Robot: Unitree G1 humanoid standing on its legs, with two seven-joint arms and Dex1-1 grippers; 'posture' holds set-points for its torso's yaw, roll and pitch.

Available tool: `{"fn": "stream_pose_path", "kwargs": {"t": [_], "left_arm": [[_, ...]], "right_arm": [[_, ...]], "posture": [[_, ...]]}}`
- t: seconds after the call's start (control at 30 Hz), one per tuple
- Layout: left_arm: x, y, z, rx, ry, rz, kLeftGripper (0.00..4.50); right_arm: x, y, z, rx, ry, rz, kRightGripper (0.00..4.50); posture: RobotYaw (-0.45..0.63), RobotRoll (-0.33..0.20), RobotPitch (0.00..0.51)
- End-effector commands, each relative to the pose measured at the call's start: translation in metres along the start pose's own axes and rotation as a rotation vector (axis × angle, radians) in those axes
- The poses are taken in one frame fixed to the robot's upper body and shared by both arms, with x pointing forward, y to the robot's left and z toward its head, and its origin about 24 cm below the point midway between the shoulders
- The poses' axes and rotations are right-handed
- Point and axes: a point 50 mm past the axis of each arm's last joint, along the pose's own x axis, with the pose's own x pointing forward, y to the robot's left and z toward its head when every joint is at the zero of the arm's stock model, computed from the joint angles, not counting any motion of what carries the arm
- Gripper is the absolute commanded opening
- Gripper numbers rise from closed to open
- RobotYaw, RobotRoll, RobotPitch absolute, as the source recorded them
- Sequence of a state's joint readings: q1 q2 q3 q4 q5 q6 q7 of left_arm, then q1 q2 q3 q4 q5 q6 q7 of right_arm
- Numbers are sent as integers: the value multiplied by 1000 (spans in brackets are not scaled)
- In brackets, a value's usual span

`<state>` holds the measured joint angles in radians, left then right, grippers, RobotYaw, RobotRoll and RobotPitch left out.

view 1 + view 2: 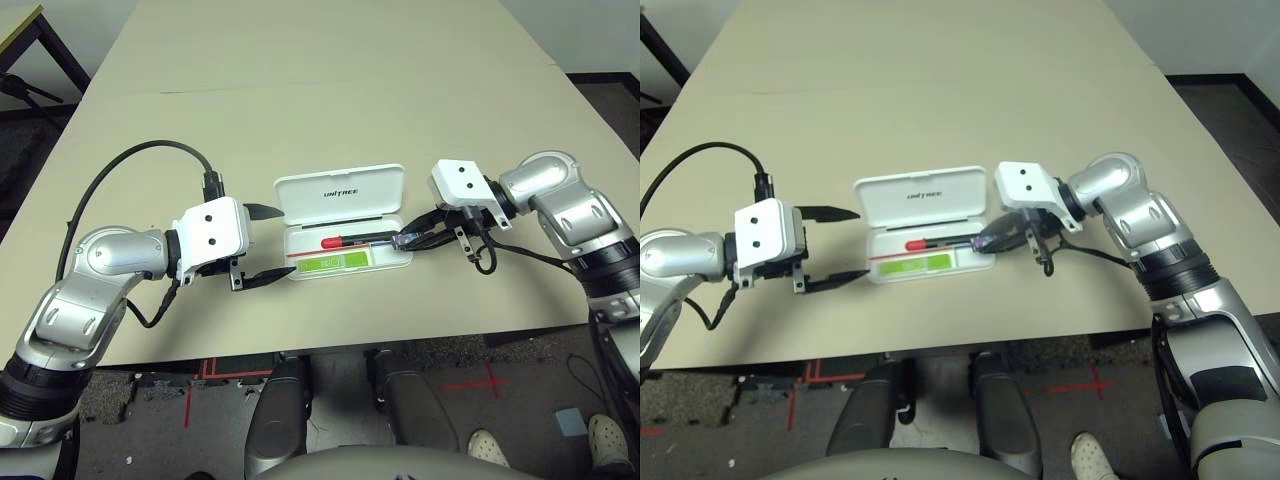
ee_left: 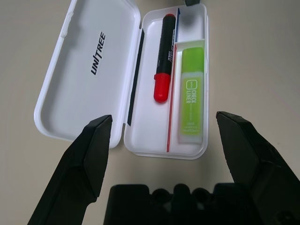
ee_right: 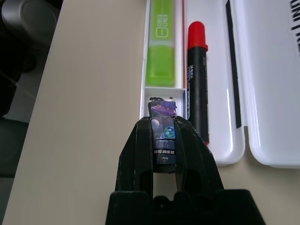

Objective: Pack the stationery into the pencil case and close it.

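Item: flat white plastic pencil case (image 1: 345, 225) with rounded corners, lying open on the beige table (image 1: 320, 90). The hinged lid (image 2: 86, 75), marked "UNITREE" in dark letters, is laid flat on the side away from the robot; the tray (image 2: 154, 140), crossed by a red-and-blue stripe, is on the near side.

Contents of tray: a marker with black body and red cap (image 2: 163, 58) is placed in the compartment next to the lid; a lime-green highlighter (image 2: 192, 91) is placed in the outer compartment, parallel to the marker.

Right gripper (image 1: 410, 238): positioned at the tray's right end, pointed leftward and down. Its black fingers (image 3: 190, 150) are closed on a small dark grey-blue block with a printed picture label (image 3: 163, 129). The block is held over the small end compartment, just beyond the butt of the highlighter and beside the tail of the marker.

Left gripper (image 1: 270, 243): positioned just beside the case's left end, apart from it, pointed toward it. Its jaws are spread wide with nothing between them; one fingertip (image 2: 101, 129) is seen near the lid's corner, the other beyond the tray's outer corner.
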<state>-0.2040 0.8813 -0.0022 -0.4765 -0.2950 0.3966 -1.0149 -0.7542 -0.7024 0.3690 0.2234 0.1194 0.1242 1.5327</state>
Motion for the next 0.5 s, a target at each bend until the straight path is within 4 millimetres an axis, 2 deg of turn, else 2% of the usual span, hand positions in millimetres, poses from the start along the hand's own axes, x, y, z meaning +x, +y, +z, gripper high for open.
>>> {"fn": "stream_pose_path", "kwargs": {"t": [0.03,0.5], "left_arm": [[-2,-3,1,3,12,-1,4500],[-1,-4,1,3,10,0,4500]], "right_arm": [[9,5,-8,4,18,36,351],[25,2,-11,-19,9,-9,351]], "posture": [[67,0,190],[64,0,188]]}}
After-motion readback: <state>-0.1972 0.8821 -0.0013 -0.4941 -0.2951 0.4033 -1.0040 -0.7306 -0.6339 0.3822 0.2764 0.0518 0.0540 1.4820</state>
